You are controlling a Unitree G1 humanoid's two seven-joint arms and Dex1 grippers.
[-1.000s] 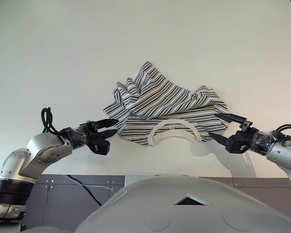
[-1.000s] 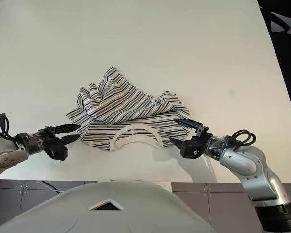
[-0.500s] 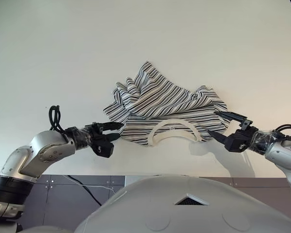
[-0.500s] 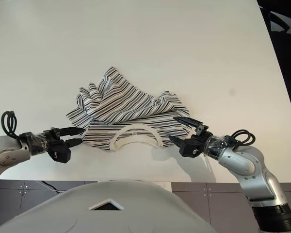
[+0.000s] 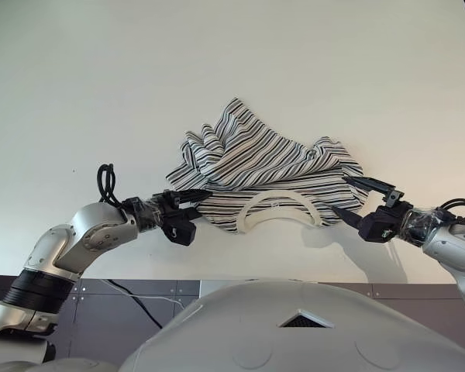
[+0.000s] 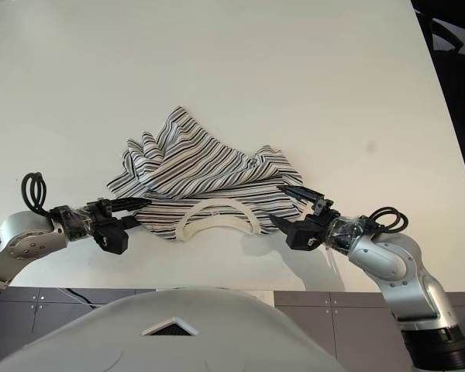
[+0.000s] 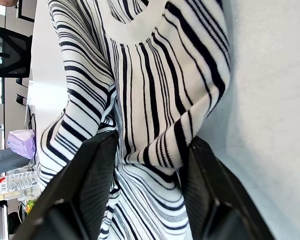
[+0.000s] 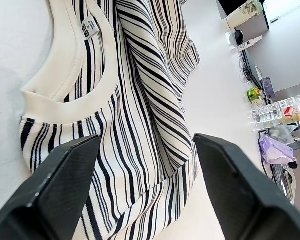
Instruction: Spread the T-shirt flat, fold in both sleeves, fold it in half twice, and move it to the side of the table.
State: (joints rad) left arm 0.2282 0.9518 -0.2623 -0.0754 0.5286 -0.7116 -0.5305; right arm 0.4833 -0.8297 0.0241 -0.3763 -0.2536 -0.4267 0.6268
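Note:
A black-and-white striped T-shirt (image 5: 256, 167) lies crumpled in the middle of the white table (image 5: 101, 93), its cream collar (image 5: 279, 205) toward the near edge. My left gripper (image 5: 200, 200) is open at the shirt's near left corner; in the left wrist view a fold of the T-shirt (image 7: 155, 100) sits between its fingers (image 7: 97, 180). My right gripper (image 5: 339, 194) is open at the shirt's right edge, beside the collar. In the right wrist view the T-shirt's striped body lies between its spread fingers (image 8: 235, 185).
The table's near edge (image 5: 217, 277) runs just behind both grippers, and its right edge (image 6: 446, 116) drops to a dark floor. Wide bare tabletop lies left, right and beyond the shirt. Bottles and small items (image 8: 280, 115) stand far off in the room.
My left gripper has slid right along the near edge until its open fingers straddle the shirt's corner. The right gripper has barely shifted. The shirt lies as before.

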